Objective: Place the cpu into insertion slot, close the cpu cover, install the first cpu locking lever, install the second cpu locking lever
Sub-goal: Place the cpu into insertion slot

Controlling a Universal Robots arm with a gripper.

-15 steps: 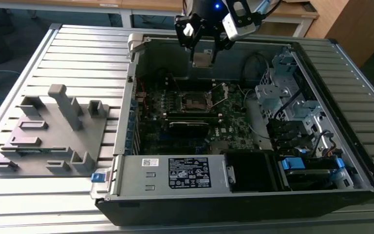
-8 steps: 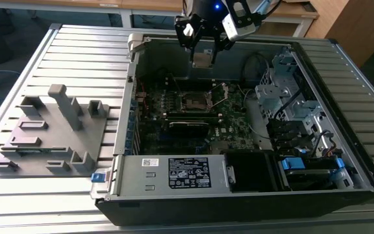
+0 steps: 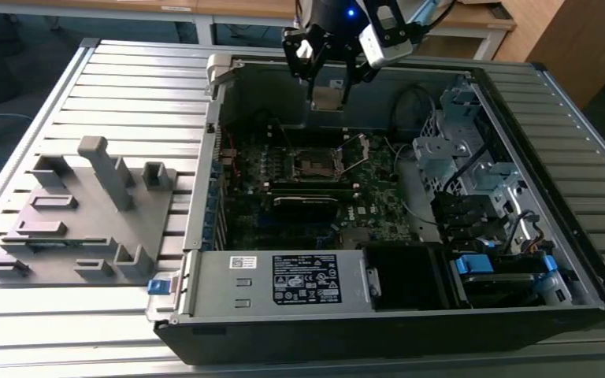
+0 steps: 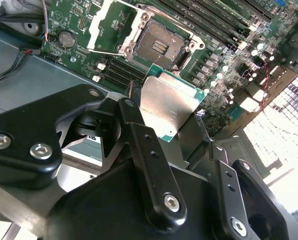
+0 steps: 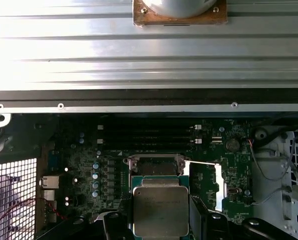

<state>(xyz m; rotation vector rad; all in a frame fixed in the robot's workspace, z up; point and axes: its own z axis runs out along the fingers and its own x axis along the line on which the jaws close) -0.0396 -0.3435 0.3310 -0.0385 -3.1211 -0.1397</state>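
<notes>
In the upper middle of the exterior view, the gripper [image 3: 327, 94] pinches the cpu [image 4: 171, 107] between its jaws, apart from the open insertion slot [image 3: 313, 164] at the frame's centre. If the chip arrives tilted or wrongly turned, the socket contacts could bend.

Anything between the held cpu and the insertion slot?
No. In the second wrist view only bare board shows between the cpu and the open insertion slot; the cpu cover is swung aside.
</notes>
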